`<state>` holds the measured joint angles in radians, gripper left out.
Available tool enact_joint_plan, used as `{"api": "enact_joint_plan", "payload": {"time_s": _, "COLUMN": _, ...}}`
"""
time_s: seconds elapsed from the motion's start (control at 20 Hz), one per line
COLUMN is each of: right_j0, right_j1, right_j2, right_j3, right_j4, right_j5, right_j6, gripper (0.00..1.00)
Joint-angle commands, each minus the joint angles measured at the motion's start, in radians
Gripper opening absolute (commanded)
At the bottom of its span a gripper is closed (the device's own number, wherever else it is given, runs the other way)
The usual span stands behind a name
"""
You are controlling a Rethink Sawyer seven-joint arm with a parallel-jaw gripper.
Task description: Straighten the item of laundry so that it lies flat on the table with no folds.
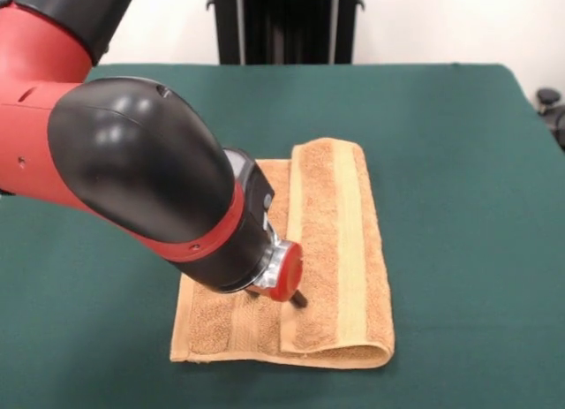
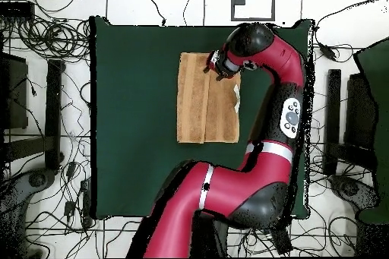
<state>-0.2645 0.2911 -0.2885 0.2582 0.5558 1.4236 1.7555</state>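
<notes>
One towel (image 1: 340,250), folded, on table (image 1: 459,144)

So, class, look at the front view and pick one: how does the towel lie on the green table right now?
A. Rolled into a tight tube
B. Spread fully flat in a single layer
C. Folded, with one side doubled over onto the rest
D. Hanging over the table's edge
C: the towel has one long side doubled back over itself, with a rounded fold along that edge, and it lies wholly on the table, below the gripper.
</notes>
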Motion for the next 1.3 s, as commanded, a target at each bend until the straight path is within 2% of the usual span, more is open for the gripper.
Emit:
{"api": "enact_joint_plan", "payload": {"time_s": 0.05, "right_j0": 0.077, "right_j1": -0.024, "right_j2": 0.175, "right_j3": 0.216, "right_j4": 0.002, "right_j5": -0.100, "right_j6": -0.006, "gripper": 1.00}}
{"api": "enact_joint_plan", "payload": {"time_s": 0.4, "right_j0": 0.095, "right_j1": -0.100, "right_j2": 0.220, "right_j3": 0.350, "right_j4": -0.013, "right_j5": -0.168, "right_j6": 0.021, "gripper": 1.00}}
{"api": "enact_joint_plan", "payload": {"time_s": 0.6, "right_j0": 0.096, "right_j1": -0.124, "right_j2": 0.228, "right_j3": 0.389, "right_j4": -0.020, "right_j5": -0.183, "right_j6": 0.020, "gripper": 1.00}}
{"api": "enact_joint_plan", "payload": {"time_s": 1.3, "right_j0": 0.084, "right_j1": -0.157, "right_j2": 0.268, "right_j3": 0.441, "right_j4": -0.048, "right_j5": -0.188, "right_j6": 0.027, "gripper": 1.00}}
